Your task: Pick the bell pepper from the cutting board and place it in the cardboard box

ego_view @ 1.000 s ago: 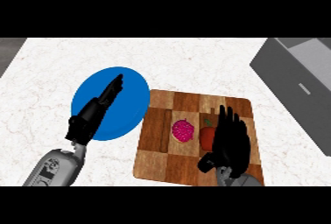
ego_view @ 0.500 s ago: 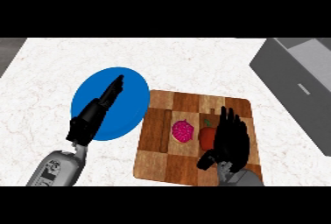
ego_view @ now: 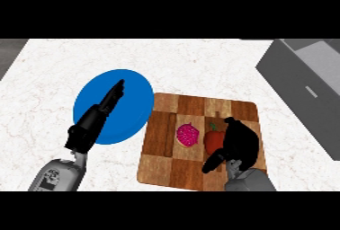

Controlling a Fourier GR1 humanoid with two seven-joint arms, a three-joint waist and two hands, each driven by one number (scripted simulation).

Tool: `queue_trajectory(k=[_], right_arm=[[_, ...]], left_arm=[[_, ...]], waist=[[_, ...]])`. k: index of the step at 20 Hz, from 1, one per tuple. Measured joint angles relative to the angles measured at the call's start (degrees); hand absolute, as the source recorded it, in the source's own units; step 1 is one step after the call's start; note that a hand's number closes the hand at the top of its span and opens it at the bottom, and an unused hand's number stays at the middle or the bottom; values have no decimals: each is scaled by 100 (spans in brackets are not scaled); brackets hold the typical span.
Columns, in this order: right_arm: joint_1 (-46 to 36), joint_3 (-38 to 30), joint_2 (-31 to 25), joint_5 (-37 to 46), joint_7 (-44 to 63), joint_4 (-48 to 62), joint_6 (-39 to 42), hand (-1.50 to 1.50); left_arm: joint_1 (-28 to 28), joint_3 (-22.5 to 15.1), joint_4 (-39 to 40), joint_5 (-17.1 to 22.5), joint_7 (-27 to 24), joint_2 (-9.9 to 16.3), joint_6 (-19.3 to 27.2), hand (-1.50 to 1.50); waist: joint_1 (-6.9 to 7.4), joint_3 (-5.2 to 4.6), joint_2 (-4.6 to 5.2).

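White marbled counter (ego_view: pixel 199 67); my right hand (ego_view: pixel 239 143) was curled against the red bell pepper (ego_view: pixel 213 140) on the cutting board (ego_view: pixel 192 173), seemingly gripping it. I judged a lift might knock the pink fruit (ego_view: pixel 188 134) just beside, or the pepper could slip before reaching the grey box (ego_view: pixel 302 90). Left hand (ego_view: pixel 100 114) lay straight-fingered over the blue plate (ego_view: pixel 133 96), holding nothing.

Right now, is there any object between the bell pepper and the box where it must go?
Nothing visible stands there. The bell pepper sits on the cutting board, with the right hand right beside it. From there to the box at the right, only board and bare counter show. The pink fruit lies on the pepper's other side.
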Motion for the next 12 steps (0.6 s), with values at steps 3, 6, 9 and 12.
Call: queue_trajectory(k=[3,6,9,12], right_arm=[[124,166,-2,121,-1,-167,62,150],[235,127,-262,51,-406,-278,126,150],[435,348,-1006,-364,-1648,-596,421,150],[514,690,-1697,-611,-2854,-879,646,150]], left_arm=[[-67,38,-46,-47,123,-57,-34,0],[-29,57,-11,-85,87,-115,-57,0],[-6,60,-12,-76,77,-115,-73,0],[-3,67,11,-62,66,-117,-87,0]], waist=[[-10,-7,-11],[-5,-5,-20],[-26,11,-21],[-17,28,-19]])
